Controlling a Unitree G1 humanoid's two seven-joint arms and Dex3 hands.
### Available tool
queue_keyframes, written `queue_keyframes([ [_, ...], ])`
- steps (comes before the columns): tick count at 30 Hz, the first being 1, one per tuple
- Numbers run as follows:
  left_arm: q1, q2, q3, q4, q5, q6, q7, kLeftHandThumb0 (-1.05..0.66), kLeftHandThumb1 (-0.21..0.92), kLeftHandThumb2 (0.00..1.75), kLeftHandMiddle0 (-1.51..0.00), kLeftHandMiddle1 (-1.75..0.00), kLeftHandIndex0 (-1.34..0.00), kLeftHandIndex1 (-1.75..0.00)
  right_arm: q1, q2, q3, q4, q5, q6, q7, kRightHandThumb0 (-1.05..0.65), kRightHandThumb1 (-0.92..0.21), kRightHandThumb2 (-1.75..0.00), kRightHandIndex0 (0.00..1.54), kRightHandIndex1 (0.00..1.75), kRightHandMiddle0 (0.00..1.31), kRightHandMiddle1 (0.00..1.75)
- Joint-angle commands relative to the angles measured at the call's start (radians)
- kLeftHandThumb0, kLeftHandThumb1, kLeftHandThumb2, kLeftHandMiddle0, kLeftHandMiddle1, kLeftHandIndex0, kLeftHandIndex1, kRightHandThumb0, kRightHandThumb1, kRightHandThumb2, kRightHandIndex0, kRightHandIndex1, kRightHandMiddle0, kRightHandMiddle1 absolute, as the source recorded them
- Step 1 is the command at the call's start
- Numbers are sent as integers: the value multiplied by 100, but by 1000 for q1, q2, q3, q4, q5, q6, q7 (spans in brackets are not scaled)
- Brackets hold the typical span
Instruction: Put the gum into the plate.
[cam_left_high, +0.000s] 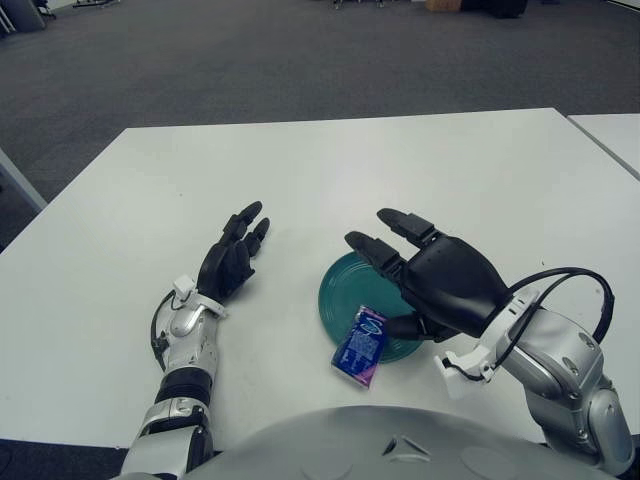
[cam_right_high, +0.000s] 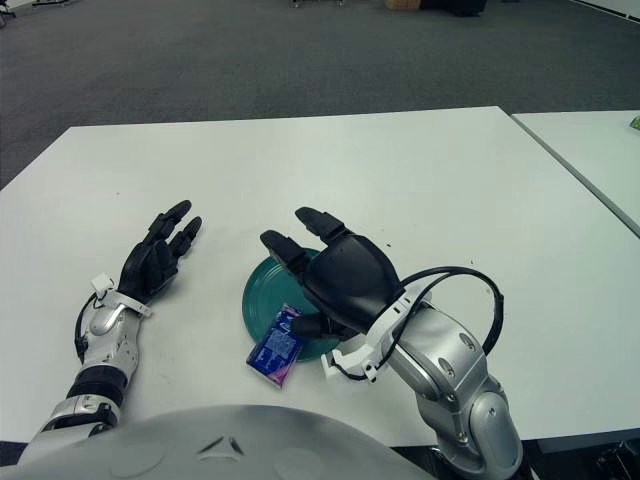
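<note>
While right hand (cam_left_high: 440, 275) hovers open, gum (cam_left_high: 360, 343) straddles plate (cam_left_high: 338, 290) rim

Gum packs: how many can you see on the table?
1. The gum lies across the near rim of the plate, just left of the right hand. That hand could hide more.

Far half of the plate (cam_left_high: 340, 285) behind the right hand (cam_left_high: 440, 280)

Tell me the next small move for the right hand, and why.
Probably nudge the gum further onto the plate: the packet lies across the near rim, partly overhanging the table. The right hand hovers open over the plate; the left hand shows left of it.
</note>
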Motion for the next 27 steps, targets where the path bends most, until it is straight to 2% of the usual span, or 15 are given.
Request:
queue_keyframes([
  [1, 93, -37, -46, -121, 21, 96, 56, -105, 92, 81, -22, -6, 0, -49, 15, 78, -33, 4, 13, 83, -45, -105, -92, -94, 0, 0, 0, 0],
  [4, 100, -22, -41, -131, 14, 134, 70, -105, 92, 82, -23, -7, 0, -52, 50, 172, -33, 12, 24, 170, -84, -105, -92, -84, 0, 0, 0, 0],
  [6, 107, -18, -41, -150, 13, 153, 81, -105, 92, 82, -24, -7, 0, -53, 67, 212, -30, 12, 28, 201, -119, -105, -92, -80, 0, 0, 0, 0],
  [7, 111, -17, -41, -159, 13, 161, 83, -105, 92, 83, -24, -7, 0, -53, 74, 224, -27, 14, 29, 209, -135, -105, -92, -78, 0, 0, 0, 0],
  [10, 132, -11, -42, -199, 7, 178, 84, -105, 92, 84, -23, -7, 0, -51, 131, 270, -35, 69, 70, 199, -299, -105, -92, -77, 0, 0, 0, 0],
  [15, 154, -8, -47, -239, 2, 192, 82, -105, 92, 86, -23, -7, 0, -48, 154, 326, -20, 78, 78, 223, -402, -105, -92, -81, 0, 0, 0, 0],
  [17, 160, -9, -48, -249, 0, 193, 80, -105, 92, 86, -23, -7, 0, -48, 158, 336, -27, 77, 91, 235, -420, -105, -92, -82, 0, 0, 0, 0],
  [24, 186, -23, -63, -315, -23, 236, 77, -105, 92, 88, -26, -8, 0, -55, 180, 425, -38, 54, 179, 346, -460, -105, -92, -85, 3, 2, 3, 2],
  [27, 191, -23, -64, -326, -31, 247, 74, -105, 92, 88, -26, -9, 0, -57, 180, 427, -41, 52, 202, 377, -468, -105, -92, -86, 6, 3, 4, 3],
])
